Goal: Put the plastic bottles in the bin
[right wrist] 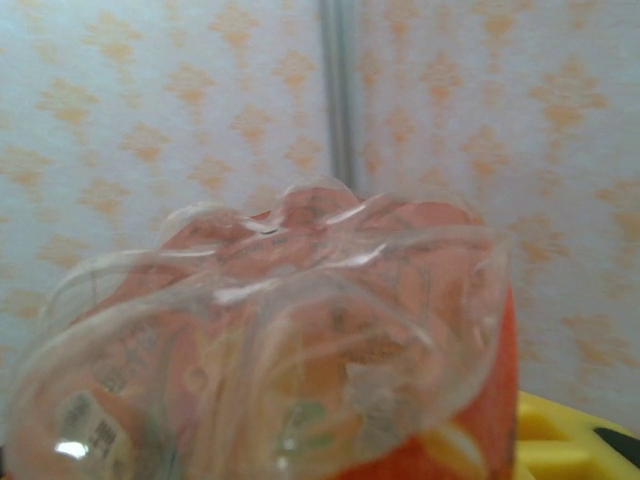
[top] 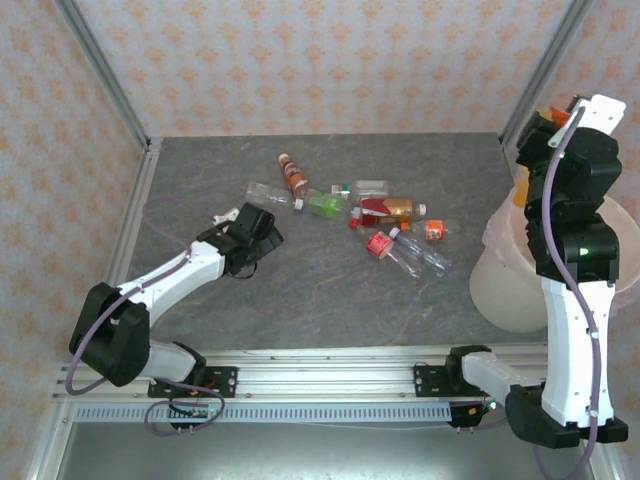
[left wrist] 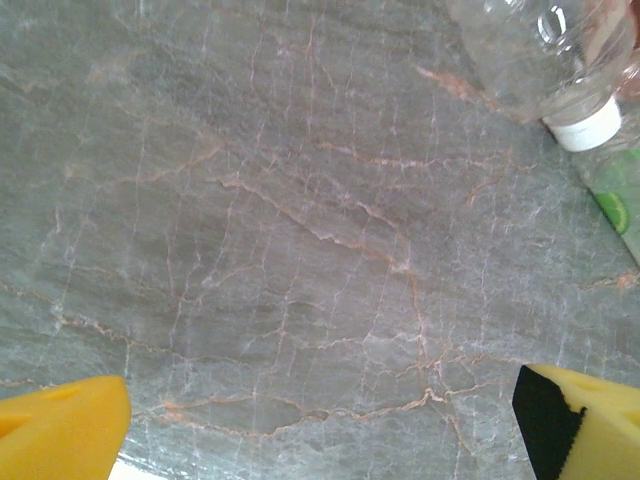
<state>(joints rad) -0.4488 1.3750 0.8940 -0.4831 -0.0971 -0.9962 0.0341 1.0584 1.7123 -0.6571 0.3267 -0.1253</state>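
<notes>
The table [top: 330, 290] is a grey stone-look slab veined with fine pinkish cracks. On its middle lie the plastic bottles [top: 380, 215], a loose scatter of small clear, ribbed and dented shapes with red, orange and green labels and caps. At the right edge stands the bin [top: 500, 290], a wide round pale bucket with a thin translucent pinkish liner at its rim. The overhead view gives this whole layout. The left wrist view adds the close grain of the slab, a clear white-capped bottle [left wrist: 530, 50] in the top right corner and, just beside it, a sliver of a green-labelled bottle [left wrist: 612, 205]. The right wrist view shows a crushed bottle [right wrist: 300, 350] from its lobed base, glossy and creased, with an orange label behind the folds, against patterned wallpaper [right wrist: 130, 120] and a metal post [right wrist: 340, 90]. The left arm lies low, stretched toward the scatter, the left gripper [top: 258, 232] released, its yellow pads [left wrist: 60, 430] wide apart over bare slab. The right arm stands tall, and the right gripper [top: 553, 118] is clenched on the crushed bottle, raised high by the bin; whether it is directly over the opening cannot be told.
</notes>
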